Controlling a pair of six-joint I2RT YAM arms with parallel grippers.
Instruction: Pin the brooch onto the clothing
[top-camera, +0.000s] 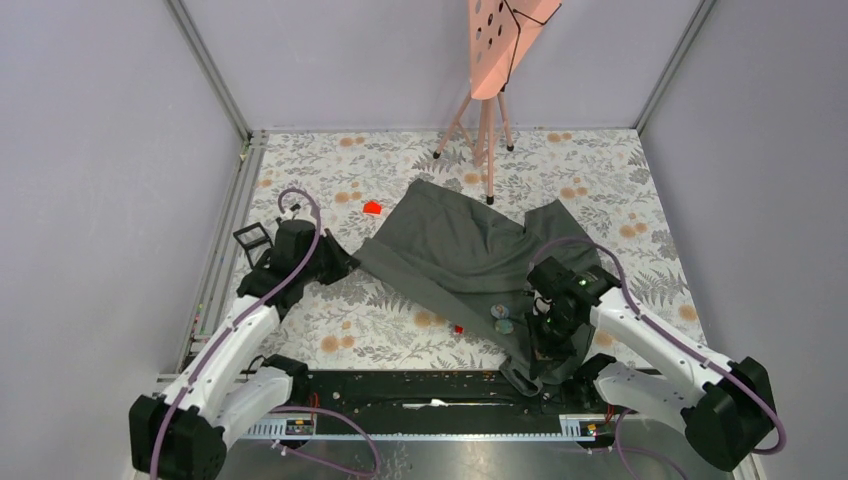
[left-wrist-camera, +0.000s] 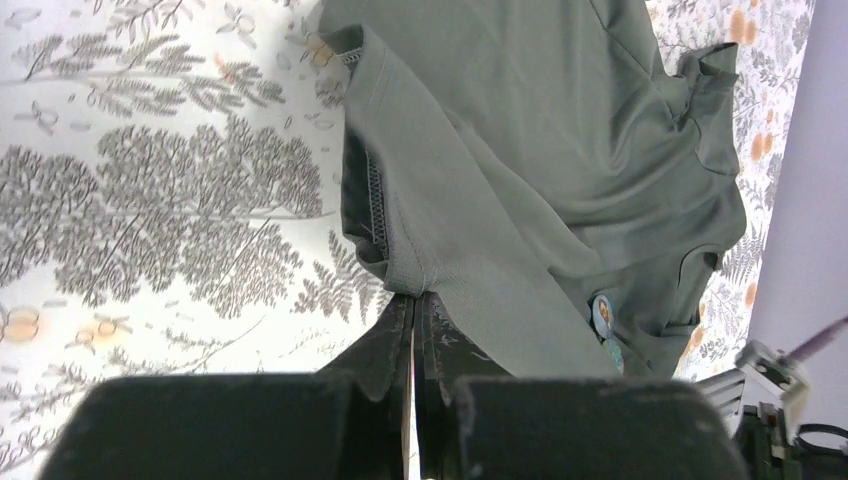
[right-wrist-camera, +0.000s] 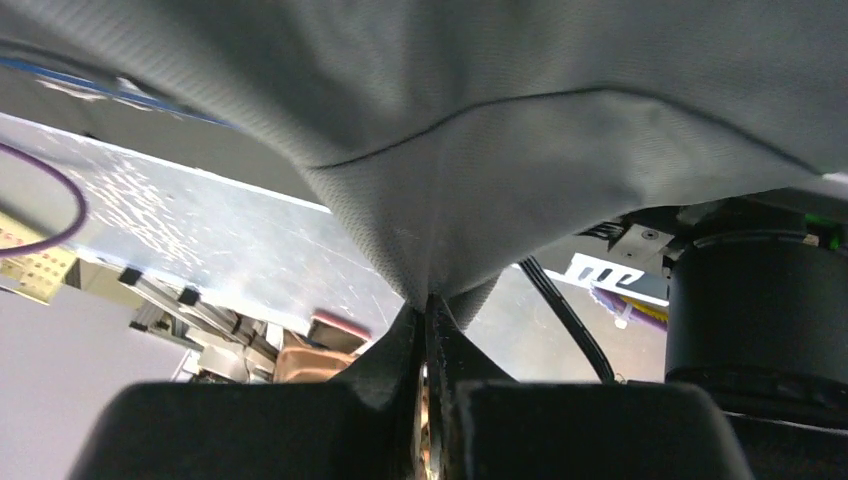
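A dark grey short-sleeved T-shirt of soft fabric (top-camera: 450, 250) is shown on a flower-patterned table (top-camera: 620, 180), drawn out on a slant from mid-left to near-right between two arms. The left gripper (left-wrist-camera: 413, 300) is clamped on the bottom hem at the shirt's left edge; the right gripper (right-wrist-camera: 430, 300) is pinched shut on a raised fold at the near-right end. Two small round bluish brooches (top-camera: 497, 312) are seen on the cloth just left of the right gripper and well apart from the left one, so the right arm is judged nearer

T-shirt (left-wrist-camera: 560, 150): soft matt knit cloth. Table surface (left-wrist-camera: 150, 200): matt, floral-printed.
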